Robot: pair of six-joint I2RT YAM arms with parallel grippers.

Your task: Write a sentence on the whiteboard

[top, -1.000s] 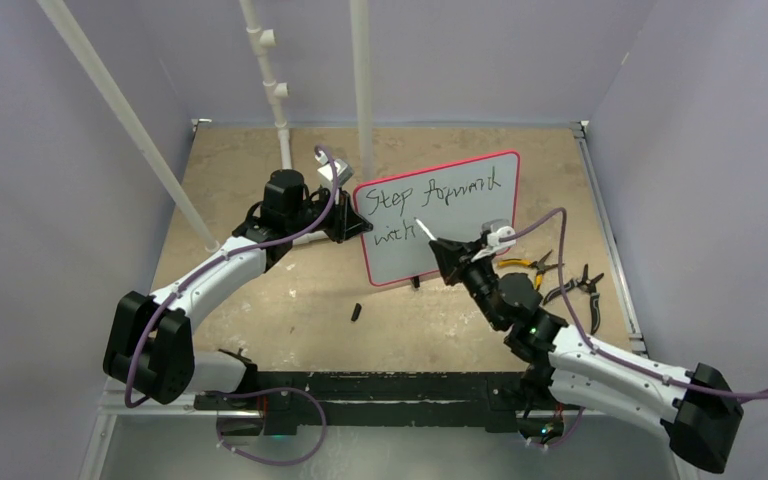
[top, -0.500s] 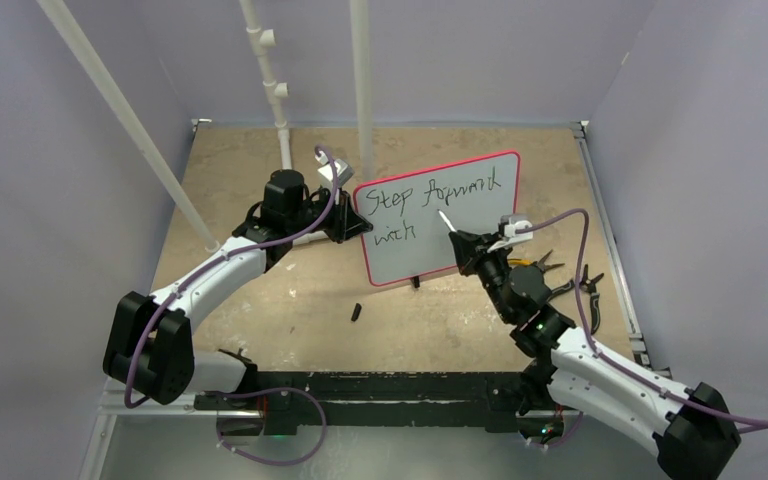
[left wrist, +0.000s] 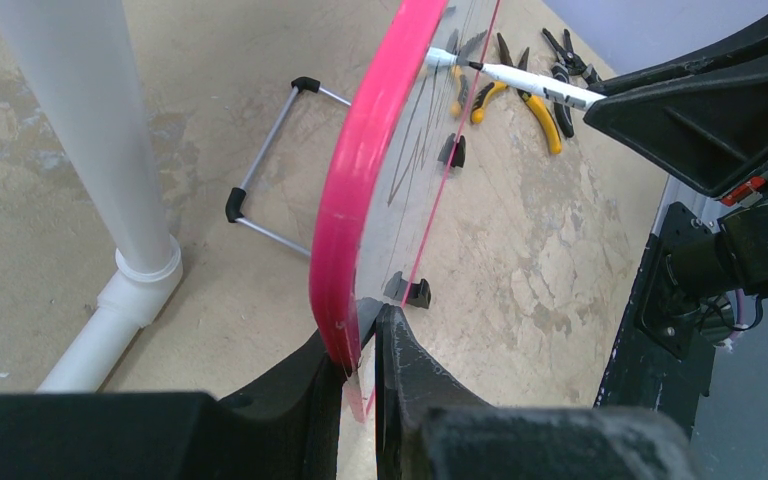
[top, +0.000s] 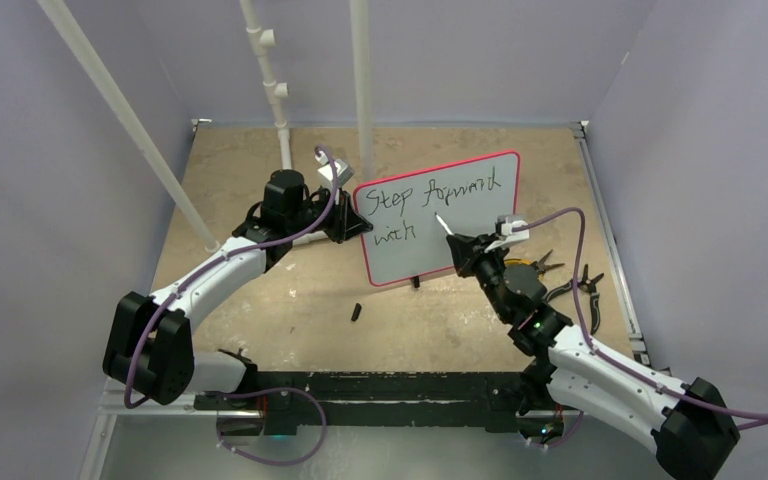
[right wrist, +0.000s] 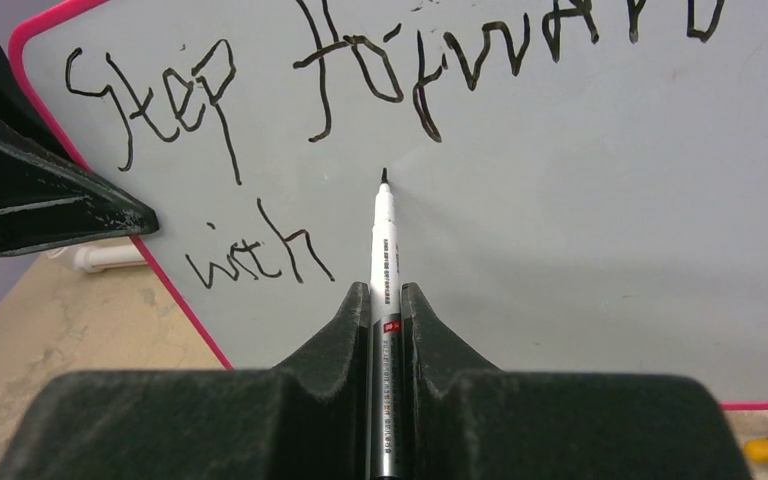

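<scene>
Marker (right wrist: 384,250) has shifted right beyond "with"; whiteboard (top: 405,262) and sentence (right wrist: 322,95) unchanged.

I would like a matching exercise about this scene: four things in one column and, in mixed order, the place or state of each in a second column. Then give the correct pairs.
Things:
1. left hand
2. right hand
3. pliers
4. whiteboard

Places or states:
A. lying flat on the table
B. shut on the marker
C. shut on the whiteboard's edge
D. standing upright

Pairs: 1-C, 2-B, 3-A, 4-D.
</scene>
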